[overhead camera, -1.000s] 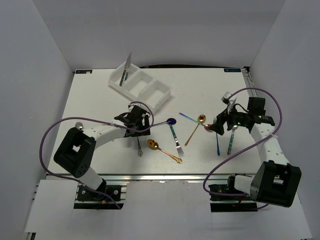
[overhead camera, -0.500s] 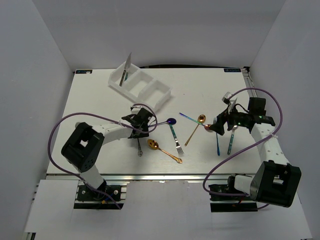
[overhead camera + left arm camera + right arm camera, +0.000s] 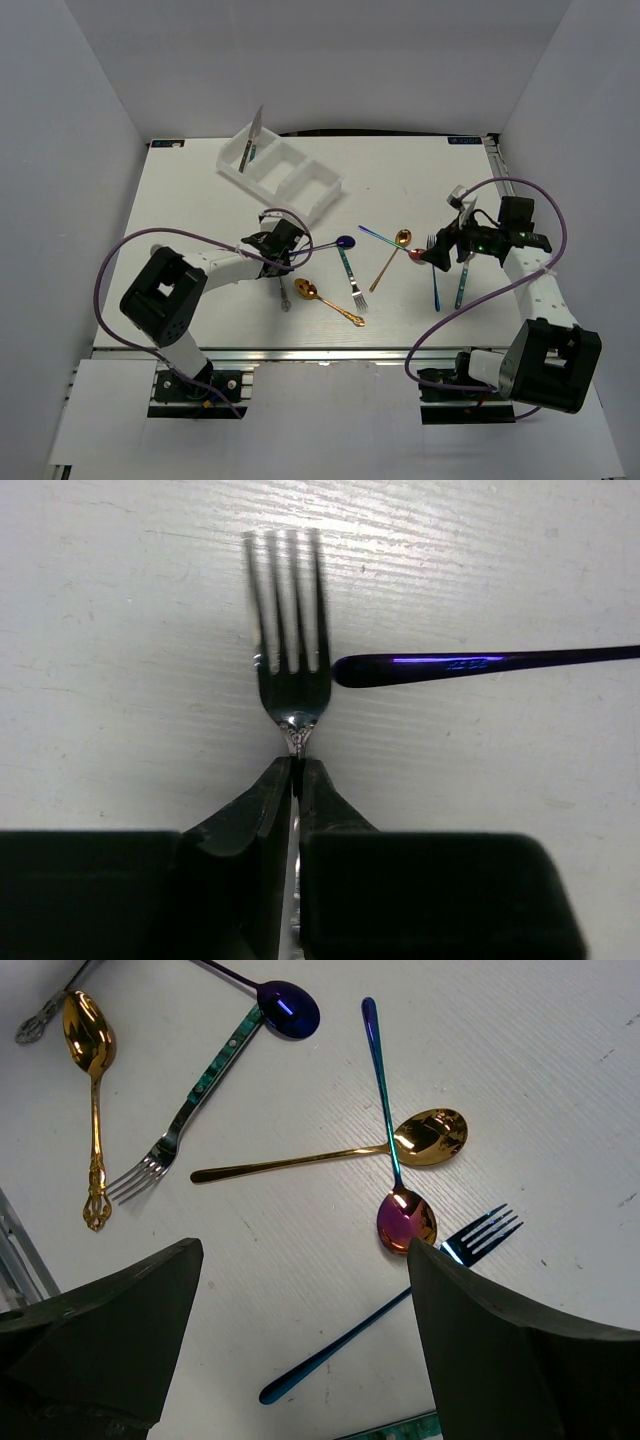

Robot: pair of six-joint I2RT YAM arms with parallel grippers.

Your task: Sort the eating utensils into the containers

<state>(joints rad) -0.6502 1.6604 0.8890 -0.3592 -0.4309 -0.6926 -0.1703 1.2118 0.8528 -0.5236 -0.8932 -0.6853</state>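
My left gripper (image 3: 296,776) is shut on the neck of a silver fork (image 3: 290,670), whose tines point away over the table. In the top view this gripper (image 3: 276,250) sits left of centre, and the fork's handle (image 3: 284,296) sticks out behind it. A dark blue spoon's handle (image 3: 480,663) lies just right of the tines. My right gripper (image 3: 305,1250) hangs open above a blue fork (image 3: 390,1318), beside an iridescent spoon (image 3: 405,1220) and a gold spoon (image 3: 420,1138). The white three-compartment tray (image 3: 322,192) stands at the back left.
An ornate gold spoon (image 3: 325,298), a teal-handled fork (image 3: 352,275) and the dark blue spoon (image 3: 342,242) lie mid-table. A teal utensil (image 3: 460,285) lies by the right arm. A silver knife (image 3: 256,132) leans in the tray's far compartment.
My left gripper has gone from open to shut on the silver fork's neck, and its arm has shifted slightly. The right arm has not moved.
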